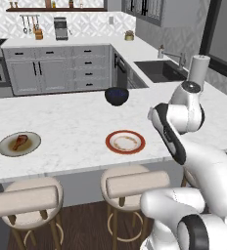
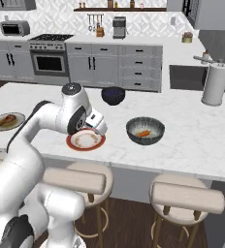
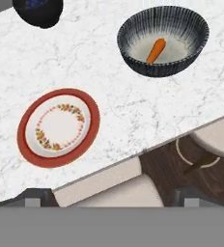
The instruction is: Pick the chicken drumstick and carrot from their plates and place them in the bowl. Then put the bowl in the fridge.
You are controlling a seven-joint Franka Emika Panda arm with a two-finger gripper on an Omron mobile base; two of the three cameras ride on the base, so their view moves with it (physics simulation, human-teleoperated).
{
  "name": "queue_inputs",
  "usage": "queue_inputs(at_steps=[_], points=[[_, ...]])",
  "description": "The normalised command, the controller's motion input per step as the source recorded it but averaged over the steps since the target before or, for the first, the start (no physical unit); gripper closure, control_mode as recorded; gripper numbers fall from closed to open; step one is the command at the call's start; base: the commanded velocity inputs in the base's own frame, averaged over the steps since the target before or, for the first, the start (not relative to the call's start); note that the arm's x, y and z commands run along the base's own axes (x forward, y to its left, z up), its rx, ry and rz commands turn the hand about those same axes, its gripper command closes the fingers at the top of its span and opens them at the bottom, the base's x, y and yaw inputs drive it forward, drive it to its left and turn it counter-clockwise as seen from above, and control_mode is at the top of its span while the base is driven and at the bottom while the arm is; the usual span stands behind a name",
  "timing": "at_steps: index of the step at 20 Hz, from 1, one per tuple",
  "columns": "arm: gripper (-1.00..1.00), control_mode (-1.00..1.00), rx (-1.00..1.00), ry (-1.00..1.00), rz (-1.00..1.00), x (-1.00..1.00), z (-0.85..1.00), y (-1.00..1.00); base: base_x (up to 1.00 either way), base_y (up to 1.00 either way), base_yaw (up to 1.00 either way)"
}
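Orange carrot (image 3: 156, 50) in bowl (image 3: 133, 59); drumstick (image 1: 19, 142) seemingly on plate (image 1: 32, 146); fingers (image 3: 109, 198) apart.

Left base view: from behind and left of the arm, looking forward and down across the marble worktop (image 1: 76, 132) toward the far cabinets. Right base view: from behind and right, facing the same way, sharing the worktop, the red-rimmed plate (image 2: 86, 140), the greenish plate (image 1: 19, 143) and the navy bowl (image 2: 113, 95). Hand view: close, looking steeply down on the worktop edge, with the red-rimmed plate, the grey bowl (image 3: 133, 53) and stools (image 3: 109, 185) below.
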Motion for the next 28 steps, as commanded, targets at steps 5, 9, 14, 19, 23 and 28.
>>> queue_inputs(at_steps=[5, 9, 14, 19, 23, 28], points=[[-1.00, -1.00, -0.09, -0.26, 0.18, -0.72, 0.40, 0.20, 0.00, 0.00, 0.00], [-1.00, -1.00, -0.07, -0.25, 0.14, -0.75, 0.48, 0.19, 0.00, 0.00, 0.00], [-1.00, 1.00, -0.08, -0.01, 0.03, -0.49, 0.56, 0.21, -0.15, 0.03, 0.00], [-1.00, 1.00, 0.00, 0.00, 0.00, 0.00, 0.00, 0.00, -0.98, 0.75, 0.03], [-1.00, 1.00, 0.00, 0.00, 0.00, 0.00, 0.00, 0.00, -0.86, 1.00, 0.01], [-1.00, 1.00, 0.00, 0.00, 0.00, 0.00, 0.00, 0.00, -0.30, 1.00, 0.00]])
